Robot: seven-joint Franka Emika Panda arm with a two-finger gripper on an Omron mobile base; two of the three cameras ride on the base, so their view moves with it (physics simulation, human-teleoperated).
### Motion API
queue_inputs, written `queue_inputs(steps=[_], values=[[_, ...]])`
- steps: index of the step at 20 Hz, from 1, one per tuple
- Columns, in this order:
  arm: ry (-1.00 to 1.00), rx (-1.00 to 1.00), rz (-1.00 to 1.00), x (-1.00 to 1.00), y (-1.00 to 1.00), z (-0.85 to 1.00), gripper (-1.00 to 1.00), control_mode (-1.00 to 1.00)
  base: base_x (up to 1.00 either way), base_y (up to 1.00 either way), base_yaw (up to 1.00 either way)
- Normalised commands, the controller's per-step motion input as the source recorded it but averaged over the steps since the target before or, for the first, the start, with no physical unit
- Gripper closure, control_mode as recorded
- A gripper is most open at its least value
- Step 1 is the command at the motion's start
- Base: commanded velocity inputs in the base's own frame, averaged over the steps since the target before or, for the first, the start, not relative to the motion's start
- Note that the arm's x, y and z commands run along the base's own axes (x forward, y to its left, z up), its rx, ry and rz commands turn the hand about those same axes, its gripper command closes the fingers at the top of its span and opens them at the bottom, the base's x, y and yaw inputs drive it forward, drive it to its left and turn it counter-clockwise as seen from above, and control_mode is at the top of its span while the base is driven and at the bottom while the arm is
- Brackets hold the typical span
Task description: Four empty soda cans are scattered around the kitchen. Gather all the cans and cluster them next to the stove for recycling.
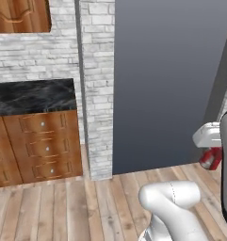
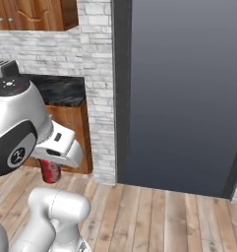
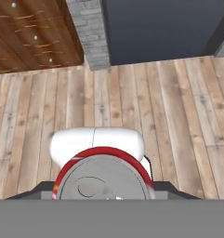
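My gripper (image 2: 50,168) is shut on a red soda can (image 2: 50,172) and carries it upright, well above the wood floor. In the left base view the same soda can (image 1: 211,158) hangs under the white hand at the right edge, with the gripper (image 1: 210,154) closed around it. The hand view looks straight down on the can's silvery-grey top (image 3: 102,181), red rim around it, gripper (image 3: 104,189) at either side of it. The stove is out of view.
A black marble counter (image 1: 35,96) over brown wood drawers (image 1: 44,146) stands to the left. A white-grey brick pillar (image 1: 98,94) borders a tall dark grey panel (image 1: 171,84). Wood plank floor (image 3: 178,107) stretches below the hand.
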Motion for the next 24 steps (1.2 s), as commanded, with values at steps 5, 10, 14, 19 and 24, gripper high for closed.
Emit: queue_inputs(steps=[5, 10, 14, 19, 24], values=[[0.0, 0.0, 0.0, 0.0, 0.0, 0.0, 1.0, 1.0, 0.87, 0.93, -0.13], [0.0, 0.0, 0.0, 0.0, 0.0, 0.0, 1.0, 1.0, 1.0, 0.66, -0.17], [0.0, 0.0, 0.0, 0.0, 0.0, 0.0, 1.0, 1.0, 0.83, -0.06, -0.07], [0.0, 0.0, 0.0, 0.0, 0.0, 0.0, 1.0, 1.0, 0.62, -0.44, 0.0], [0.0, 0.0, 0.0, 0.0, 0.0, 0.0, 1.0, 1.0, 0.62, 0.38, -0.01]])
